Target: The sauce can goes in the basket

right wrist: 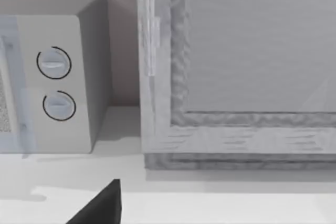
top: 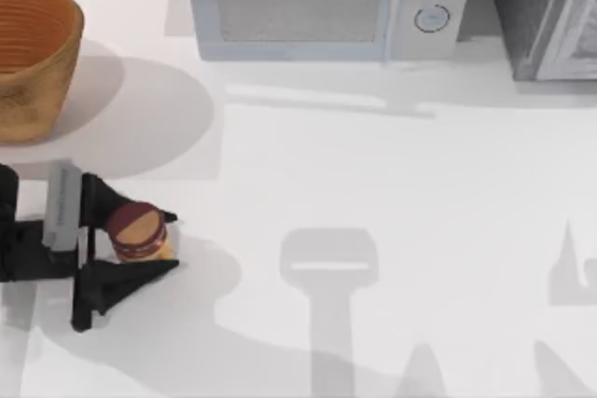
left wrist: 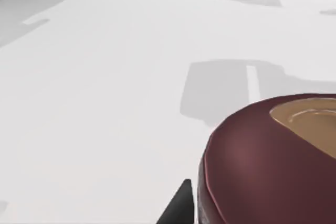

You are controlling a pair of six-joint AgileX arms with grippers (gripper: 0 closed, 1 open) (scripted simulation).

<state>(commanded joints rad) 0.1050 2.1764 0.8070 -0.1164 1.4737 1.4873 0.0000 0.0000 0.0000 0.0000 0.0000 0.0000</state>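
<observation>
Near left edge: left gripper jaws grasping sauce can | basket behind, path unobstructed | microwave rear

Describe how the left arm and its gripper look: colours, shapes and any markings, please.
In the top view, the left gripper is matte black, with two flat, wedge-shaped fingers tapering to points. Behind them a light grey rectangular block sits on the black wrist body. I see no cables or markings. The left wrist view shows one black pointed fingertip.
</observation>
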